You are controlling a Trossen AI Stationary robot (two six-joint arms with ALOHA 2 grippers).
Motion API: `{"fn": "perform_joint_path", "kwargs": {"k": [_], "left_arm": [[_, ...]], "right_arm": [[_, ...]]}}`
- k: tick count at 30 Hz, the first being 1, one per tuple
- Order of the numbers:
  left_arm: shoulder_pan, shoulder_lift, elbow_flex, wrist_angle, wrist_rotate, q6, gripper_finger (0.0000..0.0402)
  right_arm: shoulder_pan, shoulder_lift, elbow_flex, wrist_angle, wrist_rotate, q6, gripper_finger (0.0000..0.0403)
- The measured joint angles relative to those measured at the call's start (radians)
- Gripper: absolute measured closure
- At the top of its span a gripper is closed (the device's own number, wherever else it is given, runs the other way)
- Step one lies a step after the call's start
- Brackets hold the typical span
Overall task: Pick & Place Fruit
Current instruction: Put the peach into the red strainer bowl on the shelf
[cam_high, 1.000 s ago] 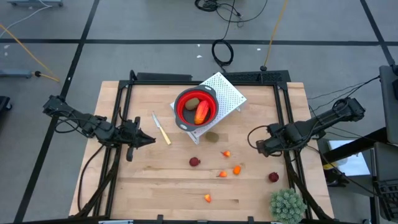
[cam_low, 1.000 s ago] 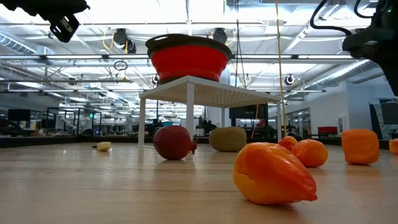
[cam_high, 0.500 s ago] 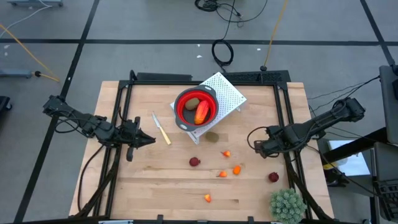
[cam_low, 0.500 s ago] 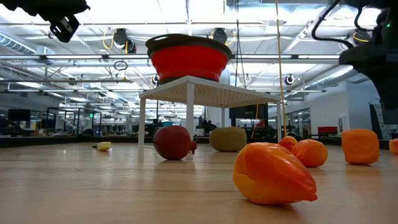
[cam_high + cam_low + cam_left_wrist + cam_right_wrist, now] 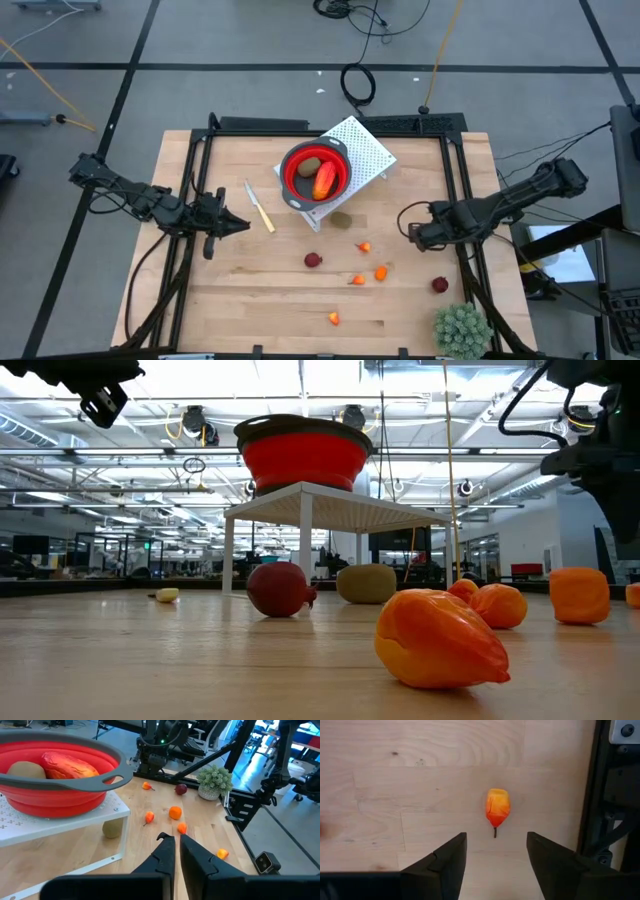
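Observation:
A red bowl (image 5: 315,172) stands on a white perforated stand (image 5: 368,150) and holds an olive-brown oval and an orange-red piece. Loose fruit lies on the table: an olive oval (image 5: 341,220), dark red balls (image 5: 313,260) (image 5: 439,285) and small orange pieces (image 5: 381,272) (image 5: 334,319). My right gripper (image 5: 496,840) points down at the table's right side, open. An orange piece with a stem (image 5: 497,807) lies on the wood just beyond its fingertips, untouched. My left gripper (image 5: 175,840) hangs shut and empty at the left (image 5: 240,226).
A cream-handled knife (image 5: 260,208) lies left of the bowl. A spiky green plant ball (image 5: 462,328) stands at the near right corner. Black rails (image 5: 600,795) run along the table's sides, one close beside my right gripper. Bare wood lies at the near left.
My right gripper has sunk a little toward the table. The fruit and the bowl have stayed where they were.

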Motion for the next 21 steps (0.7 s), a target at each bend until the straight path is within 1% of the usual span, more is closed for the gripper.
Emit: {"fn": "perform_joint_path", "kwargs": {"k": [5, 11, 14, 21], "left_arm": [[0.000, 0.000, 0.000, 0.000, 0.000, 0.000, 0.0375], [0.000, 0.001, 0.000, 0.011, 0.000, -0.004, 0.0393], [0.000, 0.001, 0.000, 0.024, 0.000, -0.004, 0.0400], [0.000, 0.001, 0.000, 0.026, 0.000, -0.003, 0.0379]], "right_arm": [[-0.035, 0.023, -0.016, 0.058, 0.002, -0.050, 0.0203], [-0.062, 0.029, -0.076, 0.136, -0.001, -0.073, 0.0210], [-0.072, 0.031, -0.091, 0.138, -0.003, -0.074, 0.0213], [-0.098, 0.031, -0.124, 0.162, -0.003, -0.074, 0.0222]]}}
